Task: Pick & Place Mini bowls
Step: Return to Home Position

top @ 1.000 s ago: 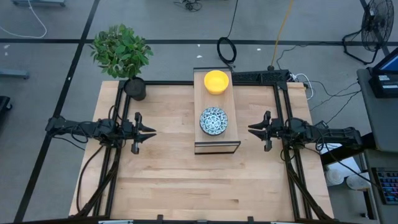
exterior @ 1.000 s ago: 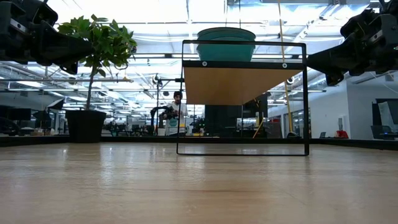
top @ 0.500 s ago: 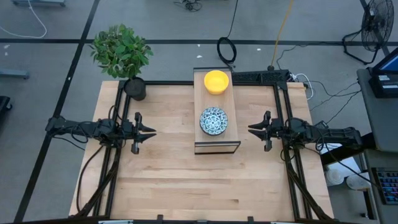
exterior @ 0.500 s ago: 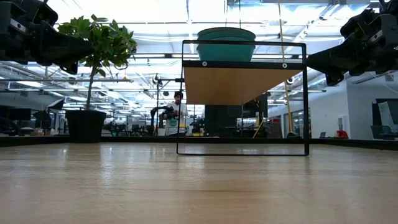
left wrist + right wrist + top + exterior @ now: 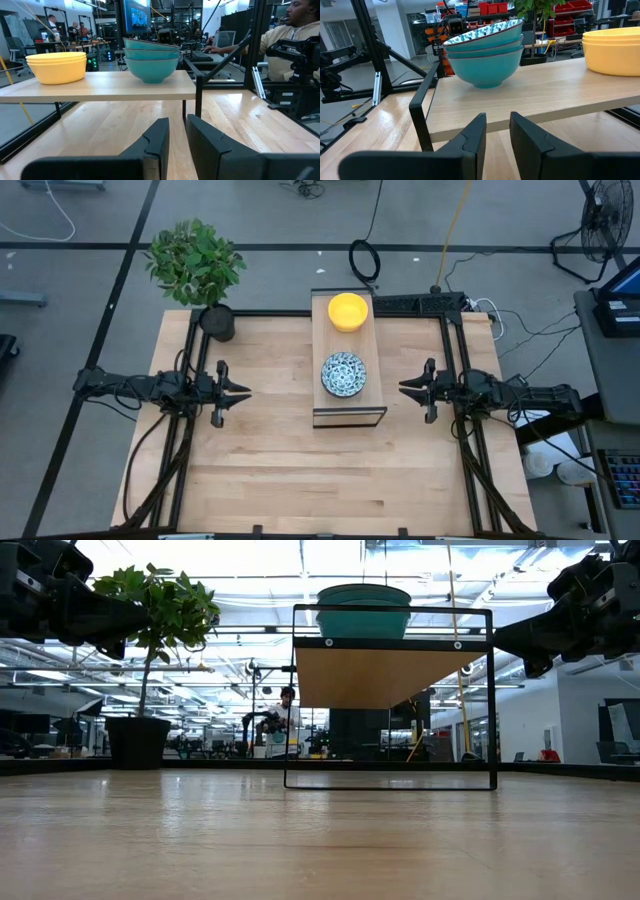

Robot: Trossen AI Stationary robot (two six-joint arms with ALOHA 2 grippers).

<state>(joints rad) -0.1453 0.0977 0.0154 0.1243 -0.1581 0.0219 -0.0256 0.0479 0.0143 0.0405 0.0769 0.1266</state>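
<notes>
Bowls (image 5: 344, 373) stacked, count unclear overhead.

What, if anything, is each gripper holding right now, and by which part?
Nothing is held. The left gripper and right gripper hover empty on either side of the raised shelf, their fingers slightly apart; the blue bowls and yellow bowls sit stacked on it.
</notes>
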